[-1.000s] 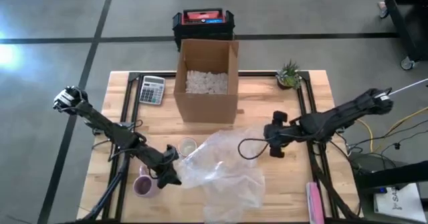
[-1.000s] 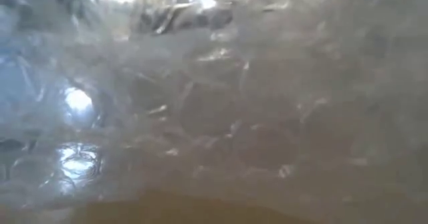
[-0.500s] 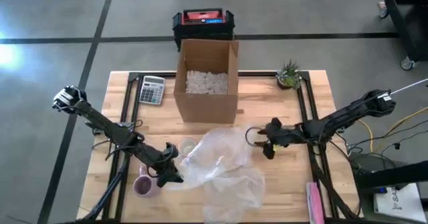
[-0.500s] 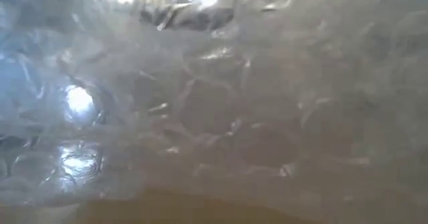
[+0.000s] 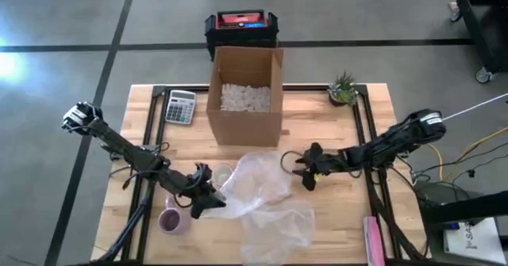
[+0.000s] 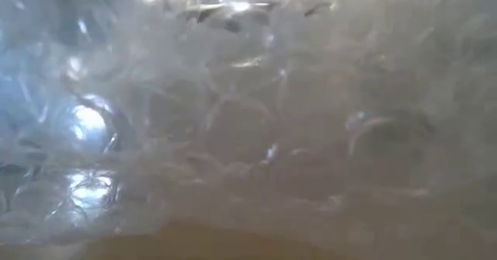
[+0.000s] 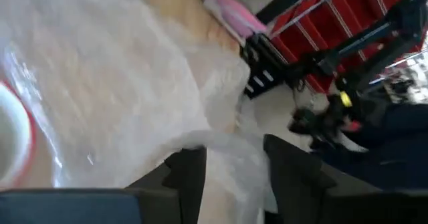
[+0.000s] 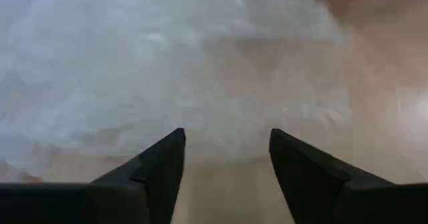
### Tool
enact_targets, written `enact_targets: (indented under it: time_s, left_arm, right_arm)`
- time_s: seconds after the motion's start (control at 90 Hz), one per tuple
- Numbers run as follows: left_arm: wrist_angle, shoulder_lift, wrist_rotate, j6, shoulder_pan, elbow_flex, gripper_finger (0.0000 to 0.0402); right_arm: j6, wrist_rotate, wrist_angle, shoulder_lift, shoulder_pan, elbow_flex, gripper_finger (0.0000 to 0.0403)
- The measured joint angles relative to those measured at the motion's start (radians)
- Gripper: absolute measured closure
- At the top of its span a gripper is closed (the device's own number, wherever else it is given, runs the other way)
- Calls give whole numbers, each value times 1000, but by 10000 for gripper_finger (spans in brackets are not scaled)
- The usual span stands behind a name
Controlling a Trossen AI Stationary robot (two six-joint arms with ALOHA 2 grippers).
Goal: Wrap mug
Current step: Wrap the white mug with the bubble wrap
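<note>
From above, my left gripper point(image 5: 208, 202) fingers stand open around crumpled clear bubble wrap point(image 5: 266, 198) beside the pink ceramic mug point(image 5: 170, 220); my right gripper point(image 8: 226, 158) fingers stand spread in the right wrist view.

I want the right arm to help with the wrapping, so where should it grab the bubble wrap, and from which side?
Probably the bubble wrap edge facing the right gripper, approached low from the right. That edge lies loose near its open fingers, while the left gripper stands open at the opposite side beside the pink mug.
</note>
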Motion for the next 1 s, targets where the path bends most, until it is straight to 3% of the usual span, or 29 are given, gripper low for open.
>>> enact_targets:
  time_s: [0.089, 0.211, 0.4, 0.533, 0.622, 0.8, 0.878, 1.0]
  left_arm:
    - [-2, 0, -23, 22, 7, 0, 289]
    - [2, 0, -59, 55, 7, 0, 317]
    - [6, 0, -60, 100, 7, 0, 366]
    - [5, 0, -60, 135, 7, 0, 397]
    - [6, 0, -59, 145, 7, 0, 394]
    - [8, 0, -59, 145, 7, 0, 375]
    - [6, 0, -59, 151, 7, 0, 370]
    - [4, 0, -59, 153, 7, 0, 366]
  right_arm:
    - [-99, -2, -24, 53, -2, 72, 294]
    - [-243, -4, -301, 31, -6, 165, 385]
    - [-319, 104, -887, -139, 10, 330, 399]
    - [-332, 264, -1136, -299, 74, 437, 402]
    - [-284, 255, -1162, -397, 99, 456, 401]
    - [5, 220, -1247, -490, 62, 382, 388]
    - [163, 95, -1188, -499, -5, 318, 363]
    - [196, -127, -913, -453, -101, 181, 304]
